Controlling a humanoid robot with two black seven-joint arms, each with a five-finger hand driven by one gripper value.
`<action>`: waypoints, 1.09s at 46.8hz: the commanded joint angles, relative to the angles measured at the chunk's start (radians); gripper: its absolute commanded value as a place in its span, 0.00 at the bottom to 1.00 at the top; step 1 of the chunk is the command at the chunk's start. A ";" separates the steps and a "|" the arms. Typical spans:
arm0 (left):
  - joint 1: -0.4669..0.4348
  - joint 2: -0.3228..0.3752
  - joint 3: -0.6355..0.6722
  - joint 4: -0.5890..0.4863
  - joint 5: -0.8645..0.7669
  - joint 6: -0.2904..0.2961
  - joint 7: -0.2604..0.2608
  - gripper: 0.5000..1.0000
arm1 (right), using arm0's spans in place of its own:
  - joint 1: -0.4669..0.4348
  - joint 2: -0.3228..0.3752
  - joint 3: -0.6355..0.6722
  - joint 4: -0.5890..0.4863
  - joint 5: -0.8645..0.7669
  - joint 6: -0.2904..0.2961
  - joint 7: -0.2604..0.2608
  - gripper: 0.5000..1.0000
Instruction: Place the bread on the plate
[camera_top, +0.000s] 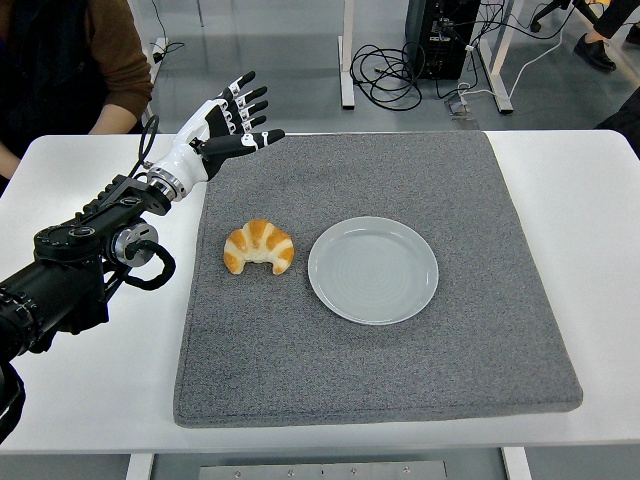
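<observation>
Head view shows my left hand (222, 125) raised over the far left corner of the grey mat (380, 370), fingers spread wide and holding nothing, while the bread (259, 246) lies on the mat just left of the plate (373, 270).

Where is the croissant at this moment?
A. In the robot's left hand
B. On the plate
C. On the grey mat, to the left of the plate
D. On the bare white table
C: the croissant lies on the grey mat just left of the empty plate, apart from it, while the left hand is open above the mat's far left corner.
</observation>
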 joint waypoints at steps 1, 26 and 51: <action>-0.003 0.000 0.006 -0.001 0.002 0.002 0.002 0.94 | 0.000 0.000 0.000 0.000 0.000 0.001 0.000 1.00; -0.084 0.166 0.139 -0.210 0.020 0.029 0.014 0.93 | -0.001 0.000 0.000 0.000 0.000 -0.001 0.000 1.00; -0.262 0.428 0.326 -0.621 0.182 0.189 0.016 0.93 | 0.000 0.000 0.000 0.000 0.000 -0.001 0.000 1.00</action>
